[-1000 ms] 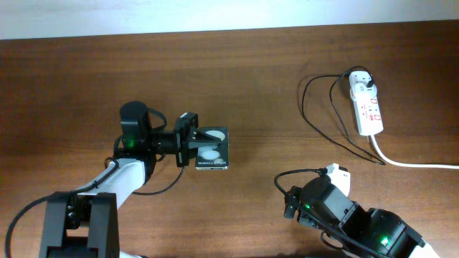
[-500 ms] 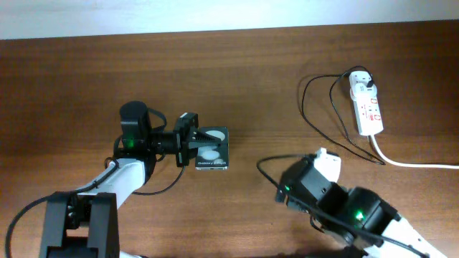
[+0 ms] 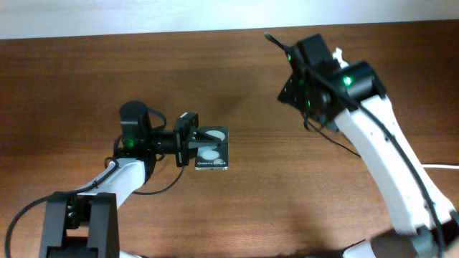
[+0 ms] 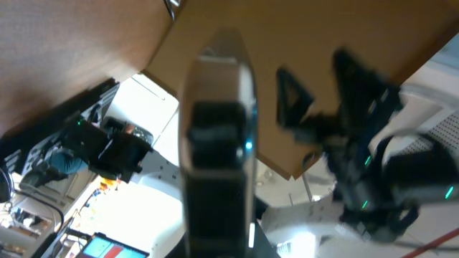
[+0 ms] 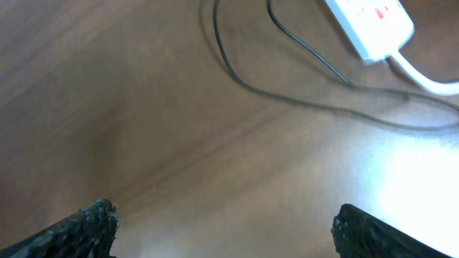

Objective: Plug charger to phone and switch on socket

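Observation:
The phone (image 3: 212,150) is a flat black slab with two white round patches, held in the air left of the table's middle. My left gripper (image 3: 188,140) is shut on its left end. In the left wrist view the phone (image 4: 219,136) shows edge-on between the jaws. My right gripper (image 5: 226,223) is open and empty, its fingertips (image 5: 93,217) far apart above bare wood. The white socket (image 5: 371,21) lies ahead of it at the upper right, and the thin black charger cable (image 5: 287,97) loops across the table. In the overhead view my right arm (image 3: 337,79) hides the socket. The plug tip is not in view.
The socket's thick white cord (image 5: 423,77) runs off to the right; a bit of it shows at the overhead view's right edge (image 3: 441,166). The brown wooden table (image 3: 86,79) fills the scene, with its far edge along the top.
My right arm has swung from the table's front edge up to the far right, over the socket and cable. The left gripper and the phone have not moved.

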`<state>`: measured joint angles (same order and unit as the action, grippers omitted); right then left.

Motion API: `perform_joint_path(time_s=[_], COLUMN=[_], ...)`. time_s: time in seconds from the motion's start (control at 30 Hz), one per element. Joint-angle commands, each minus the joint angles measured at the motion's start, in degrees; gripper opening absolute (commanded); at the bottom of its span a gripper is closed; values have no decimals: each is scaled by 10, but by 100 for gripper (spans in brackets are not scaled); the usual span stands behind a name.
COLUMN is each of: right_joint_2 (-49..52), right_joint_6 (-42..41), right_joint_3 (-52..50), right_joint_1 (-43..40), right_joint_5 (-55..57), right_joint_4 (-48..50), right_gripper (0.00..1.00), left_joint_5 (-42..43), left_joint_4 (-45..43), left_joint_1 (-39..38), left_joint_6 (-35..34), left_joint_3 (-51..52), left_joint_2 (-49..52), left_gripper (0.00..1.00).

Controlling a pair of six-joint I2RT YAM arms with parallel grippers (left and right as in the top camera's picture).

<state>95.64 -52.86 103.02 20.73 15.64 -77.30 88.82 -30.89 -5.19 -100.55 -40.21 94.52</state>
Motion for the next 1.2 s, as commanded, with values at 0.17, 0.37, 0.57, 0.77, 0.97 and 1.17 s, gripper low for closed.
perform_joint_path(time_s=[0.17, 0.37, 0.57, 0.77, 0.97, 1.17], right_joint_2=[212, 315, 353, 354, 369, 373], right_joint_6=[134, 162, 182, 182, 182, 182], right_joint_3=[22, 22, 22, 20, 20, 20], right_joint_1=[-103, -106, -107, -107, -127, -148], right_joint_5=[5, 5, 5, 5, -23, -39], right_joint_4=[161, 241, 273, 282, 308, 326], right_gripper=[99, 99, 73, 69, 69, 66], left_joint_5=[12, 12, 12, 9, 8, 5], left_joint_4=[-3, -4, -3, -4, -4, -3], left_joint_1=[1, 1, 1, 1, 1, 1], left_joint_6=[-1, -1, -1, -1, -1, -1], left_joint_3=[-9, -9, -9, -9, -9, -9], left_joint_2=[3, 3, 3, 3, 3, 3], left_gripper=[0, 0, 0, 0, 0, 0])
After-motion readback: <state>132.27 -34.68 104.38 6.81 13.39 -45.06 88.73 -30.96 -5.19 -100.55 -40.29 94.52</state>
